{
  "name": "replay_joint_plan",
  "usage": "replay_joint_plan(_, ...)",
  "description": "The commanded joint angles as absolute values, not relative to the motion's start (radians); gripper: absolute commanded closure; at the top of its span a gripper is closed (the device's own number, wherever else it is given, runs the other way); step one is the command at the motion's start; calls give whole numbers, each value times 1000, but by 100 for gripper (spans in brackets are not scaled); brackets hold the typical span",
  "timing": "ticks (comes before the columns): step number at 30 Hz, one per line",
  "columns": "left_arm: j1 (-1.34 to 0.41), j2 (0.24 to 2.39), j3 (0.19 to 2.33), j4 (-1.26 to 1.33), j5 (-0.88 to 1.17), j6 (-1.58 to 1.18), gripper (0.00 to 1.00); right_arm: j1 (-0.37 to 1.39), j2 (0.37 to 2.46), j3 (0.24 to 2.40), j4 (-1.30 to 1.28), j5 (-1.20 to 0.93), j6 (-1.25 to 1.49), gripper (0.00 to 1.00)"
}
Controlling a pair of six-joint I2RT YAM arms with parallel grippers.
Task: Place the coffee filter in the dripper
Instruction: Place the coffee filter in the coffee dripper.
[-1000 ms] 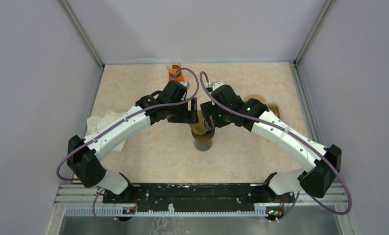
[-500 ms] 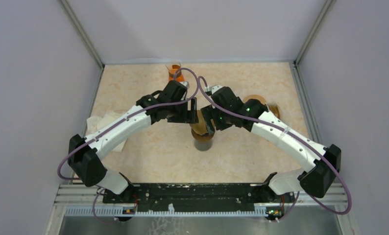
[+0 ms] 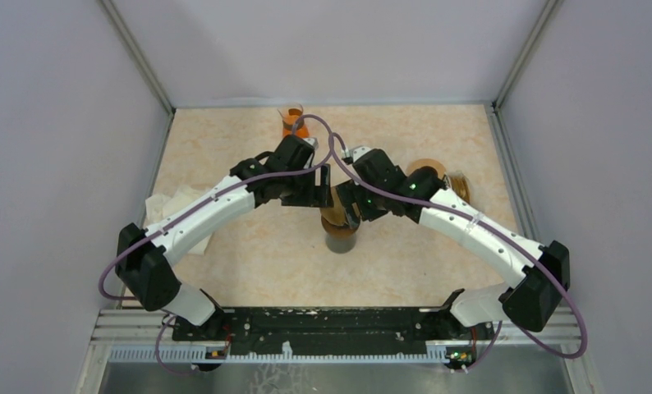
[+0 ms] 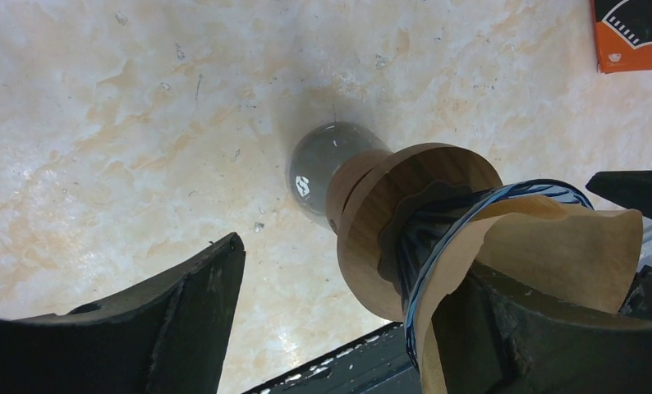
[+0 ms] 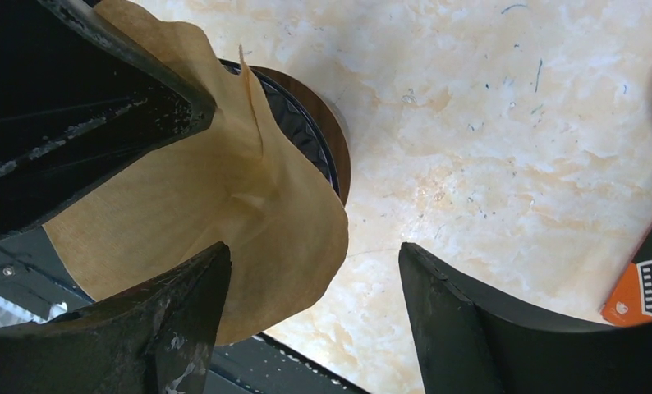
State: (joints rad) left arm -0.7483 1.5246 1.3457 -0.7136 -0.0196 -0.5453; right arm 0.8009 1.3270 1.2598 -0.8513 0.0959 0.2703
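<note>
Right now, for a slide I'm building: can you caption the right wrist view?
Brown paper filter flaring unevenly out of the wood-collared dripper on a marbled table.

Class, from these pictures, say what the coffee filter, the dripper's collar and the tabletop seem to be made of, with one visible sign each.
Coffee filter: unbleached paper, matte tan, thin and creased.
Dripper's collar: probably wood, smooth brown with faint grain.
Tabletop: glossy marble-look surface, perhaps laminate; beige veining and fine scratches.
</note>
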Motion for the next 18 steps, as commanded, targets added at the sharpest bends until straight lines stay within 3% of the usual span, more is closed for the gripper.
replay_joint_plan(1, -730, 1536, 1331, -696, -2, -545, 16, 791, 1313, 1238, -840, 87, 244, 25)
replay_joint_plan(18, -696, 1504, 1303, -665, 65, -539, 16, 790, 1270, 1253, -829, 116, 259, 24)
